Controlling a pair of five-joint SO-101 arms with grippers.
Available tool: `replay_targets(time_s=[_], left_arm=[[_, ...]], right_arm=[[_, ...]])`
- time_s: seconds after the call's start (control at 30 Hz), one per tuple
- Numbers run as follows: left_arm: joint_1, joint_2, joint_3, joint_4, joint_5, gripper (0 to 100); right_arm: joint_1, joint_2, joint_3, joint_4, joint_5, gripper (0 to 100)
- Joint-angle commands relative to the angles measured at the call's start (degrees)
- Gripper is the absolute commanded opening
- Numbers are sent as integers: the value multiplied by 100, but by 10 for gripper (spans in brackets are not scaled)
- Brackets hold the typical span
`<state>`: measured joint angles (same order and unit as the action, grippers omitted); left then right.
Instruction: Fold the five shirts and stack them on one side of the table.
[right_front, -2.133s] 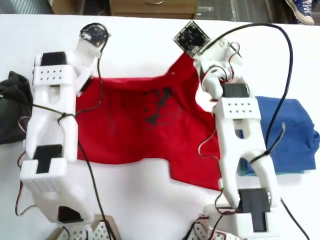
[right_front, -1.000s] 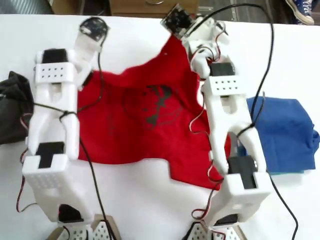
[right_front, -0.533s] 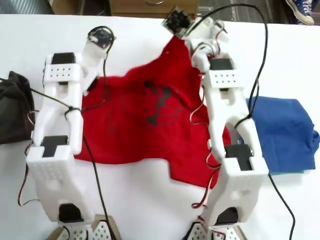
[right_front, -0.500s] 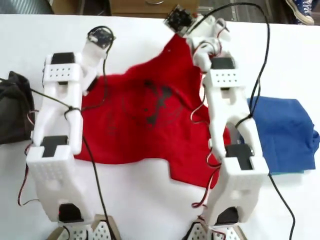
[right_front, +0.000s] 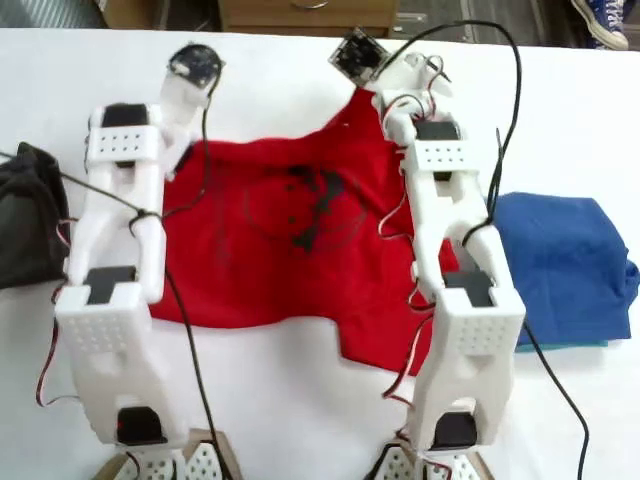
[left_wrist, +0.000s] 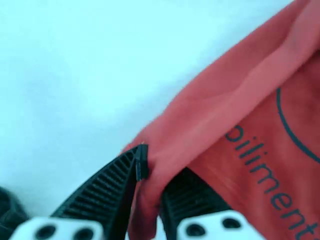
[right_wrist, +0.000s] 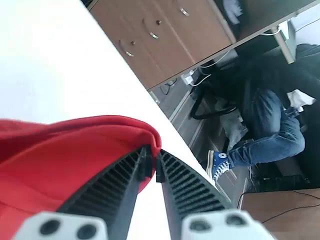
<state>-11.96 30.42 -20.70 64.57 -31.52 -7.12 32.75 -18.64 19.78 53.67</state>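
From my remote station, looking down over the white, smooth table (right_front: 280, 400), I see a red shirt (right_front: 280, 250) of soft matte knit spread mostly flat at the centre. Its long axis runs from 9 o'clock to 3 o'clock. A dark circular print (right_front: 305, 210) faces up near its middle. The far edge, toward 12 o'clock, is level on the left half and rises to a pointed peak at about 1 o'clock. The near edge is straight, with a loose flap sagging toward 5 o'clock. I cannot tell which end is the collar.

The left gripper (left_wrist: 155, 175) sits at the shirt's far corner at about 11 o'clock. Its ribbed black fingers (left_wrist: 115, 190) are narrowed onto a rolled fold of the red cloth, which bunches between them.

The right gripper (right_wrist: 152, 160) holds the peak at 1 o'clock, its ribbed fingers nearly together with a rounded hem of red fabric pinched between them and lifted off the table.

A blue shirt (right_front: 560, 270), folded into a thick, soft rectangle, lies at 3 o'clock, just beside the red one. A crumpled dark garment (right_front: 25, 215) lies heaped at 9 o'clock.
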Motion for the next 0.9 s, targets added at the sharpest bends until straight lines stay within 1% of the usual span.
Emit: replay_targets(time_s=[0.0,0.13,0.27,0.4,0.53,0.7,0.87], left_arm=[[-9,202,-576,-105,62,20],[-26,554,-1218,35,158,20],[-26,712,-1982,510,334,20],[-18,712,-2484,897,334,20],[-9,791,-2501,1090,308,20],[-18,1231,-2448,1064,308,20],[-18,1354,-2448,1099,308,20]], right_arm=[[-119,48,-695,-119,26,20],[-171,127,-1354,-75,26,20],[-242,136,-1521,-48,26,20],[-295,171,-1495,470,26,20],[-251,453,-1503,541,114,20],[-66,787,-1503,541,879,20],[110,716,-1512,585,879,20]])
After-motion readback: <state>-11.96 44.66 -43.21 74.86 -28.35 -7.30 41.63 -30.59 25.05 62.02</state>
